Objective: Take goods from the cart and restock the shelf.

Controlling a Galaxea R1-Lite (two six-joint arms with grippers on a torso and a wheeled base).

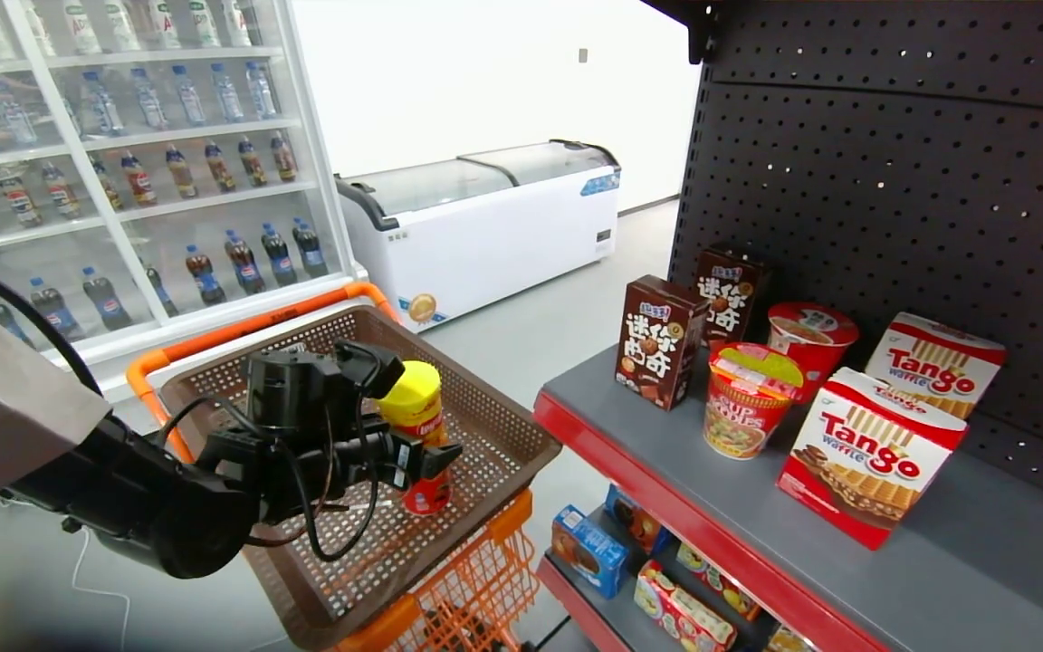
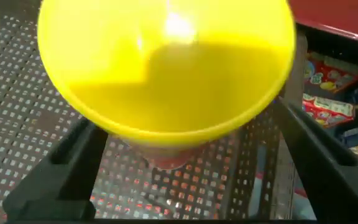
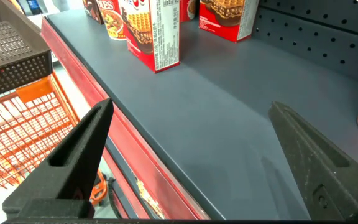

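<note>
Restock barely under way. The yellow-lidded canister (image 1: 410, 388) stood upright in the brown cart basket (image 1: 505, 427), not yet on the shelf (image 1: 617, 433). It was the one item visible in the basket. The left gripper (image 1: 411, 407) sat around the canister just below the lid. It had not yet clamped on, and the left wrist view looked straight down on the lid. The right gripper (image 3: 191, 109) hovered spread and empty over a bare stretch of the grey shelf deck. The shelf already carried two brown snack boxes (image 1: 659, 340), two noodle cups (image 1: 748, 398) and two wafer boxes (image 1: 870, 453), with open room in front and beside them. Judged remaining: secure the grip, lift the canister clear of the basket wall, carry it across to the deck, set it upright, then release.
</note>
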